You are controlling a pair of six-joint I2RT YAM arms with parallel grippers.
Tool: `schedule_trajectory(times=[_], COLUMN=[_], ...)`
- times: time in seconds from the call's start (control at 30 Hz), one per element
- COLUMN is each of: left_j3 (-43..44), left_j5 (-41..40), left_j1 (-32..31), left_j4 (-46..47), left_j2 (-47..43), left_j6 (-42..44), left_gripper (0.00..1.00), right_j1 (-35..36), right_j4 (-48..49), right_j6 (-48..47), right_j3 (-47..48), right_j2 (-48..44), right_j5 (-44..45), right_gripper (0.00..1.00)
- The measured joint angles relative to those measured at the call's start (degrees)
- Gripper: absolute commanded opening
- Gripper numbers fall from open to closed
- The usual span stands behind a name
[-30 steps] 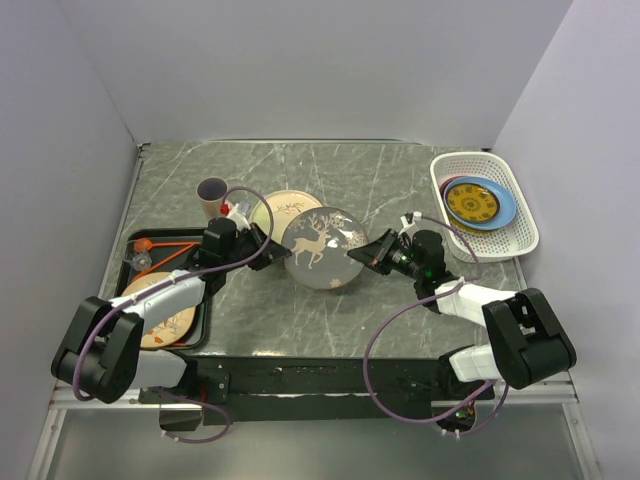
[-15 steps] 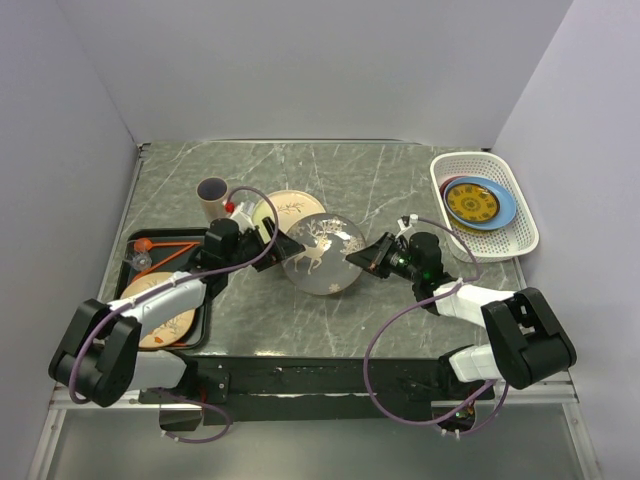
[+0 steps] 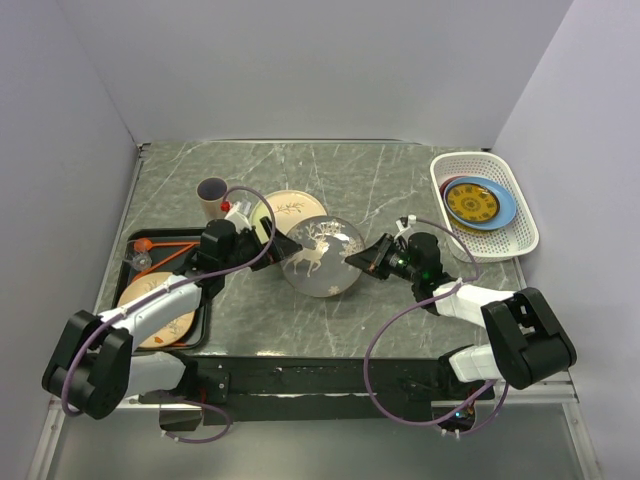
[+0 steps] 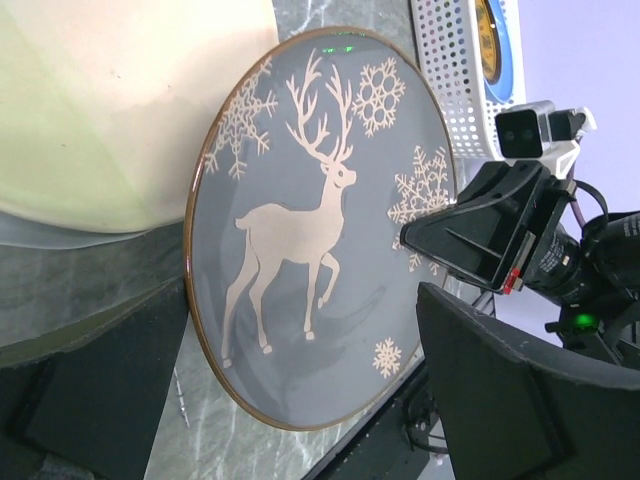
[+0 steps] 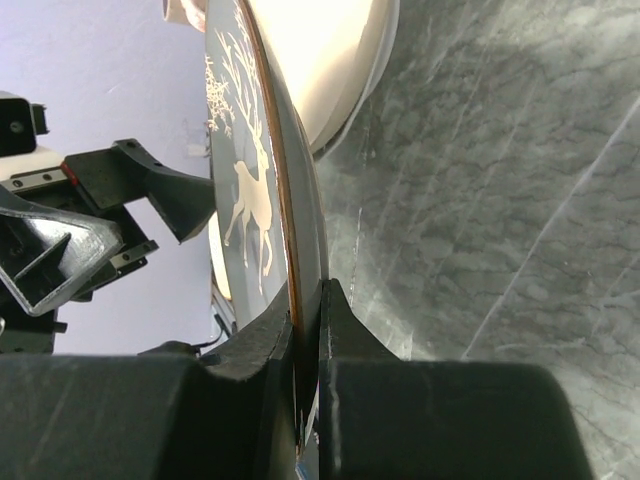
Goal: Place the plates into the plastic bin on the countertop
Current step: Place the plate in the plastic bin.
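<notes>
A grey plate with a white deer and snowflakes [image 3: 320,258] stands tilted over the countertop [image 3: 350,175] at the middle. My right gripper [image 3: 358,258] is shut on its right rim; the right wrist view shows the rim [image 5: 285,200] pinched between the fingers at the right gripper [image 5: 308,300]. My left gripper [image 3: 283,243] is open at the plate's left edge, and its fingers flank the deer plate [image 4: 320,220] without touching it. The white plastic bin [image 3: 520,215] at the back right holds a yellow-patterned plate [image 3: 472,203] on a blue one [image 3: 502,212].
A beige plate [image 3: 285,207] lies just behind the deer plate. A beige mug [image 3: 212,193] stands at the back left. A black tray [image 3: 200,330] on the left holds another beige plate [image 3: 160,310] and an orange utensil [image 3: 165,247].
My left gripper has opened and let go of the deer plate's left rim. The plate has sagged a little, held by the right gripper alone.
</notes>
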Motion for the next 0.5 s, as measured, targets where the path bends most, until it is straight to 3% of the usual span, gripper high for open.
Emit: schedule_trajectory(times=[0.5], left_j3=[-0.6], left_j5=[-0.9], left_j1=[0.0], left_j4=[1.7], left_j2=[-3.7], left_j6=[0.6], left_gripper=[0.99], right_j1=[-3.0], right_j4=[-9.0], right_j6=[-4.5], right_j3=[0.0], right_j2=[-3.0], right_j5=[1.0], right_gripper=[0.0])
